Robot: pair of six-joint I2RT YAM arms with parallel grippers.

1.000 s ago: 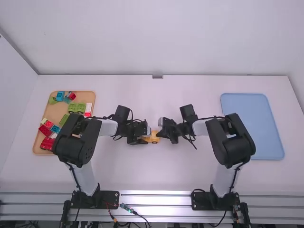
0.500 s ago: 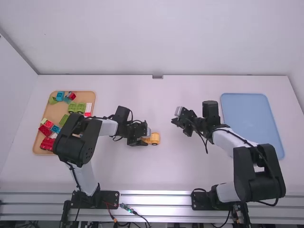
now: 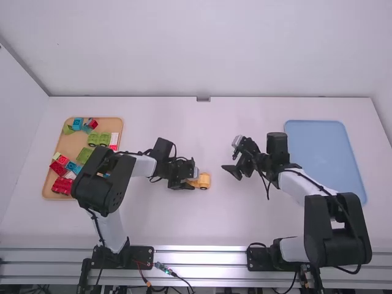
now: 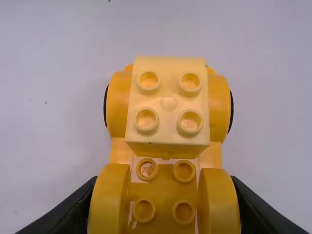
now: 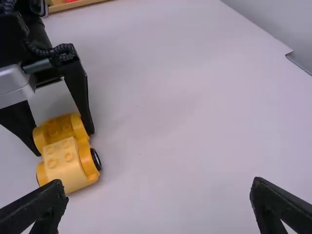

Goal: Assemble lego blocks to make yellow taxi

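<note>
The yellow wheeled base [image 3: 204, 180] is on the table near the middle, my left gripper [image 3: 187, 183] around its left end. In the left wrist view, that gripper [image 4: 164, 195] is shut across the pair of wheels nearer to it. A pale yellow block [image 4: 168, 102] with four studs sits between the far wheels; bare studs show on the base [image 4: 165, 207] behind it. My right gripper [image 3: 231, 171] stands to the right, apart from the car. The right wrist view has this gripper [image 5: 158, 187] with fingers wide apart and nothing between them, the pale block [image 5: 65, 161] off to one side.
On the left, a wooden tray [image 3: 75, 142] holds several red, green, blue and white blocks, partly behind the left arm. A blue tray [image 3: 324, 159] lies at the right, with the right arm near its front left corner.
My right gripper has let go of the car area and drawn back to the right, opening. My left gripper has shifted slightly right, and the yellow car has shifted with it.
</note>
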